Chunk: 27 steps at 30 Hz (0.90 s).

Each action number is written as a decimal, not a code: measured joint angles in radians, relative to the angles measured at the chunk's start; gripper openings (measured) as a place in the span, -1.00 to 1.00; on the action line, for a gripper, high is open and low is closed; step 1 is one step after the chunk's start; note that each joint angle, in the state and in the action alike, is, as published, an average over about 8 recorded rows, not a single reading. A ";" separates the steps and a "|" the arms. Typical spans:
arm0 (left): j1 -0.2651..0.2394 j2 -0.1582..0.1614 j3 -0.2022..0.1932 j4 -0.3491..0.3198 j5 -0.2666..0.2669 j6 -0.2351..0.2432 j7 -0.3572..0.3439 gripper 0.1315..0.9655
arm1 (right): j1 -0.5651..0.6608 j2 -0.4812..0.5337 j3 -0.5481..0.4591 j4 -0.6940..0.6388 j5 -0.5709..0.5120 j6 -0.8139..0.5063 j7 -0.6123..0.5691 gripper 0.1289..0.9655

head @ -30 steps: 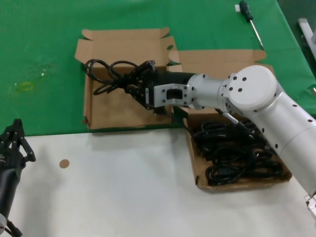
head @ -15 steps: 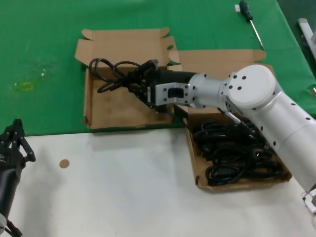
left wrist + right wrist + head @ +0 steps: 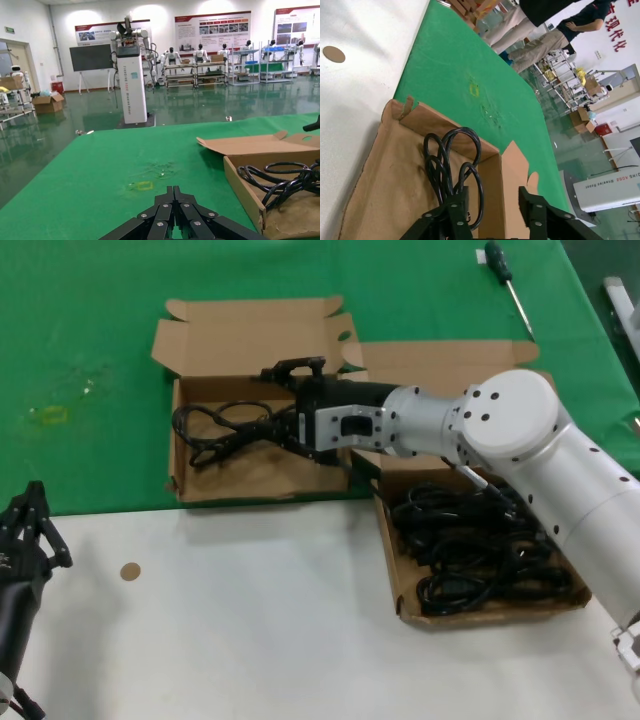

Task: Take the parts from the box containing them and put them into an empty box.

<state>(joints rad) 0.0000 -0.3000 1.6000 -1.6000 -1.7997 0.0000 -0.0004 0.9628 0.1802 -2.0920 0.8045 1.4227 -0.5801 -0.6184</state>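
Note:
The smaller cardboard box (image 3: 250,468) lies on the green mat at the left, its lid folded back. One black power cord (image 3: 225,430) lies coiled on its floor. My right gripper (image 3: 285,400) hovers over this box with its jaws slightly apart. The cord rests beside the lower finger, not clamped. The right wrist view shows the cord (image 3: 450,160) on the box floor (image 3: 380,175) by the open right gripper (image 3: 491,192). The larger box (image 3: 390,570) at the right holds several more cords (image 3: 470,550). My left gripper (image 3: 32,502) is parked at the lower left, shut (image 3: 173,190).
A screwdriver (image 3: 505,275) lies on the green mat at the far right. A small brown disc (image 3: 130,571) lies on the white table in front. The smaller box's near wall (image 3: 245,190) and the cord (image 3: 280,177) show in the left wrist view.
My right gripper has opened. The cord it held above the smaller box has dropped onto the box floor and slid towards the left wall. The left arm has not moved.

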 joint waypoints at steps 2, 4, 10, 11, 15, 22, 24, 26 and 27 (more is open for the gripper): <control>0.000 0.000 0.000 0.000 0.000 0.000 0.000 -0.95 | -0.002 0.004 -0.001 0.010 -0.004 0.001 0.010 -0.47; 0.000 0.000 0.000 0.000 0.000 0.000 0.000 -0.95 | -0.004 0.009 -0.002 0.024 -0.009 0.002 0.024 -0.37; 0.000 0.000 0.000 0.000 0.000 0.000 0.000 -0.95 | -0.017 0.032 -0.002 0.080 -0.024 0.004 0.073 -0.12; 0.000 0.000 0.000 0.000 0.000 0.000 0.000 -0.95 | -0.019 0.035 -0.001 0.087 -0.026 0.004 0.079 -0.12; 0.000 0.000 0.000 0.000 0.000 0.000 0.000 -0.95 | -0.022 0.040 -0.001 0.099 -0.029 0.005 0.089 0.01; 0.000 0.000 0.000 0.000 0.000 0.000 0.000 -0.92 | -0.040 0.041 0.008 0.113 -0.021 0.016 0.100 0.40; 0.000 0.000 0.000 0.000 0.000 0.000 0.000 -0.90 | -0.055 0.043 0.016 0.124 -0.015 0.025 0.108 0.49; 0.000 0.000 0.000 0.000 0.000 0.000 0.000 -0.88 | -0.074 0.044 0.026 0.137 -0.007 0.036 0.119 0.58; 0.000 0.000 0.000 0.000 0.000 0.000 0.000 -0.85 | -0.084 0.045 0.031 0.145 -0.002 0.042 0.124 0.63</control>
<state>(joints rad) 0.0000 -0.3000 1.6000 -1.6000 -1.7997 0.0000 -0.0004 0.8790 0.2254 -2.0607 0.9496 1.4203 -0.5378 -0.4940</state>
